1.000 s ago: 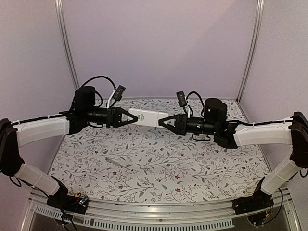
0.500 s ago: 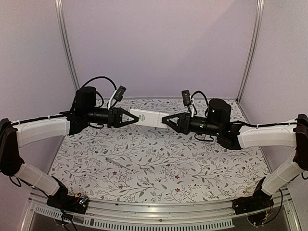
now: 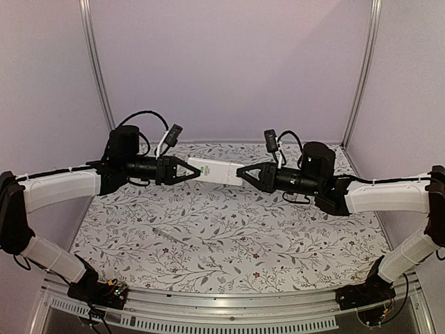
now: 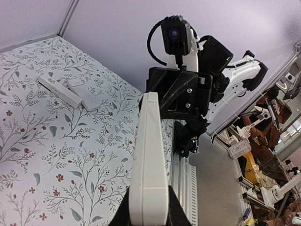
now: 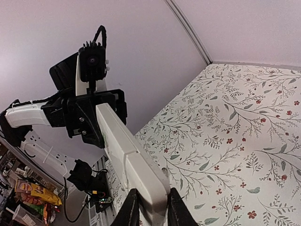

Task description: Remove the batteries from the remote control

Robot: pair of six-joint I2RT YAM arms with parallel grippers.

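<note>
A white remote control (image 3: 215,170) hangs level in the air above the table, held at both ends. My left gripper (image 3: 189,169) is shut on its left end, and in the left wrist view the black fingers (image 4: 175,214) press the remote's (image 4: 150,155) sides. My right gripper (image 3: 241,172) is shut on the other end. The right wrist view shows the remote (image 5: 127,160) squeezed in that gripper (image 5: 150,212), with a seam across the body just ahead of the fingers. No batteries are in view.
Two flat white pieces (image 4: 59,89) (image 4: 84,96) lie side by side on the floral table cover (image 3: 229,236), seen only in the left wrist view. A metal rail (image 3: 222,306) runs along the near edge. Lilac walls close in the back and both sides.
The right wrist has turned and shifted slightly rightward along the remote's end, its fingers settling on it again. The left arm and the remote have stayed put.
</note>
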